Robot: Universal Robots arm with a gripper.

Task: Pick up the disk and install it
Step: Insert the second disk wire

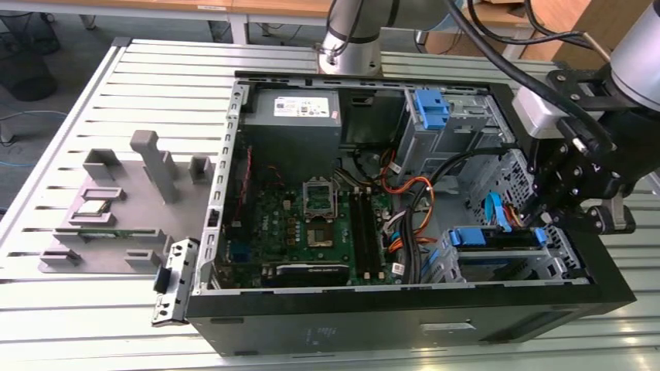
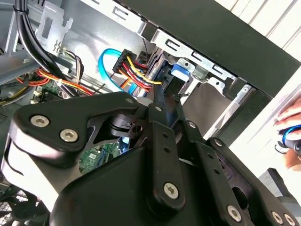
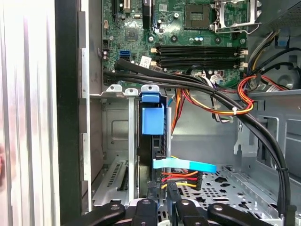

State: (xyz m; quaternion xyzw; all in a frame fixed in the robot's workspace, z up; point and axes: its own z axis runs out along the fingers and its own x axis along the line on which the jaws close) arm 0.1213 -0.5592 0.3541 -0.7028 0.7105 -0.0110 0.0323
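We see a big table (image 1: 124,325) w/ metal slats, & on it a black computer case (image 1: 413,325) lying open. Inside the case sits the green board (image 1: 309,224) w/ lots of small parts, also seen in the first wrist view (image 3: 188,28). Black cables (image 3: 197,84) run over it, plus orange & red wires (image 1: 397,185). At the exterior view's left, on the table, lies a grey holder (image 1: 103,224) w/ small blocks on it.

The robot arm (image 1: 619,93) hangs over the case at the exterior view's right. Its gripper (image 1: 565,220) is down at the metal cage (image 1: 515,267) in the case corner.

The disk (image 3: 153,141) is standing on its edge inside that cage, slid in betw. the metal walls. Its blue end tab (image 3: 153,120) is at the cage mouth. In the exterior view the blue part (image 1: 497,236) sits just under the gripper.

In both wrist views the gripper (image 3: 162,188) fingers are close together, near the end of the disk; second wrist view (image 2: 167,103) shows them reaching the blue part (image 2: 181,70).

A flat blue cable (image 3: 186,165) & a red-yellow plug (image 3: 181,179) sit right by the fingers.

A person's hand (image 2: 291,125) is at the side outside the case.
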